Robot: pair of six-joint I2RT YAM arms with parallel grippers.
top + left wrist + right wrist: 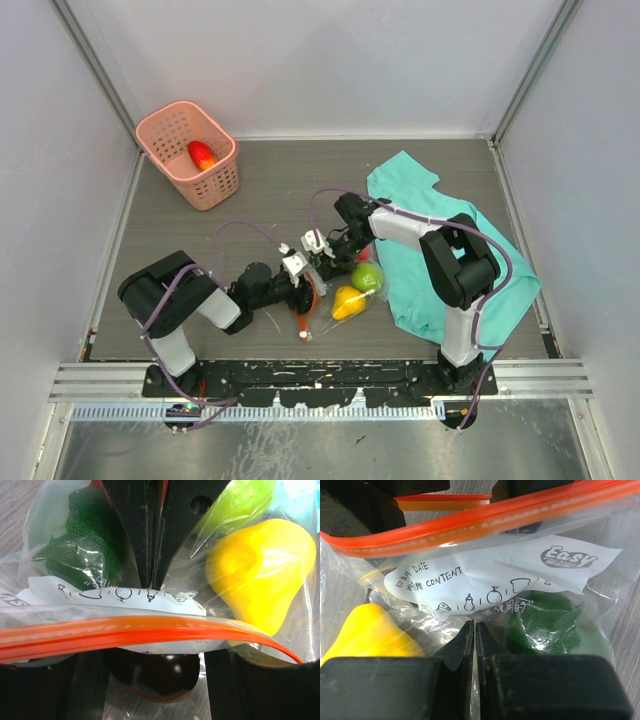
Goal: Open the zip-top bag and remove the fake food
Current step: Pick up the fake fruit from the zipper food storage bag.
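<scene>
The zip-top bag [338, 285] lies between my two grippers, with its red-orange zip strip [125, 630] and white label [485, 575]. Inside it are a yellow fruit [347, 302], a light green fruit [367, 276], a dark green bumpy piece [545, 625] and a dark glossy piece [155, 672]. My right gripper [475, 625] is shut on the bag's clear wall just below the label. My left gripper [155, 660] is at the bag's mouth under the zip strip. Its jaws stand apart with the dark glossy piece between them. A thin gap shows on the piece's right side.
A pink basket [215, 180] at the back left holds a red fruit [201, 154]. A teal cloth [440, 240] lies under and beside the right arm. Walls close in the table on three sides.
</scene>
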